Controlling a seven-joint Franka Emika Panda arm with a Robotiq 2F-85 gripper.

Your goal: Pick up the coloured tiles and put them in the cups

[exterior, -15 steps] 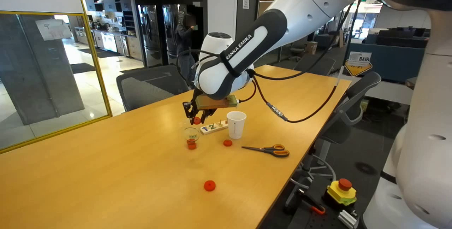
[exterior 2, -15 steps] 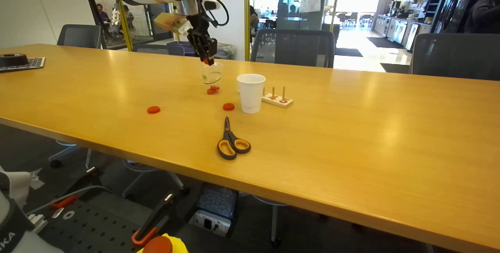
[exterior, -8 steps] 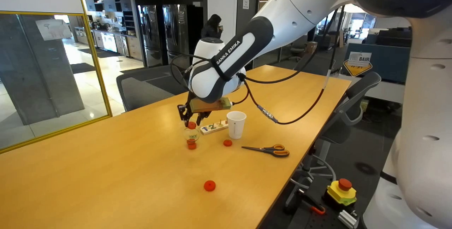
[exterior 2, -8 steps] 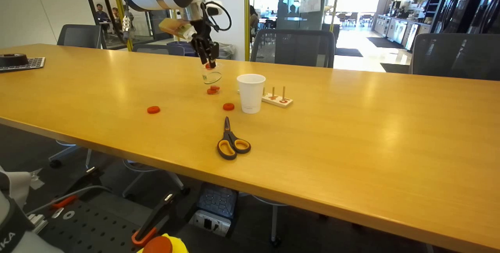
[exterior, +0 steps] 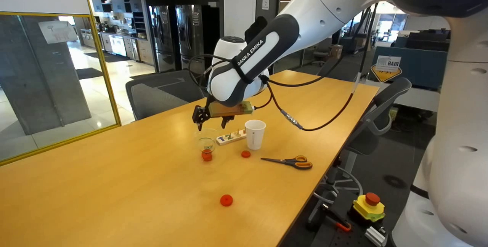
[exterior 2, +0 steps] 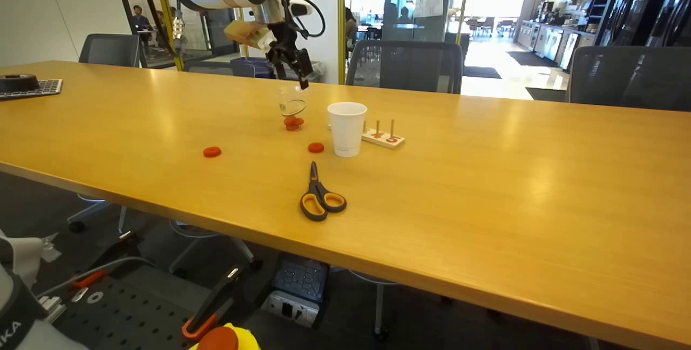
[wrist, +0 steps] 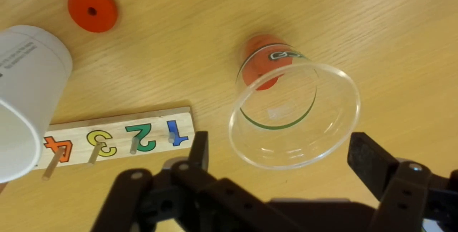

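the gripper (wrist: 281, 153) is spread wide, holding nothing, just above the clear cup (wrist: 322, 128). from there in the wrist view, red tiles (wrist: 263, 63) lie inside that cup at twelve o'clock; a loose red tile (wrist: 93, 6) at ten, beside the white cup (wrist: 39, 81), looks light, stiff, perhaps slick: pinch opposite edges. the arm (exterior: 263, 48) is outstretched, its tip pointing down.
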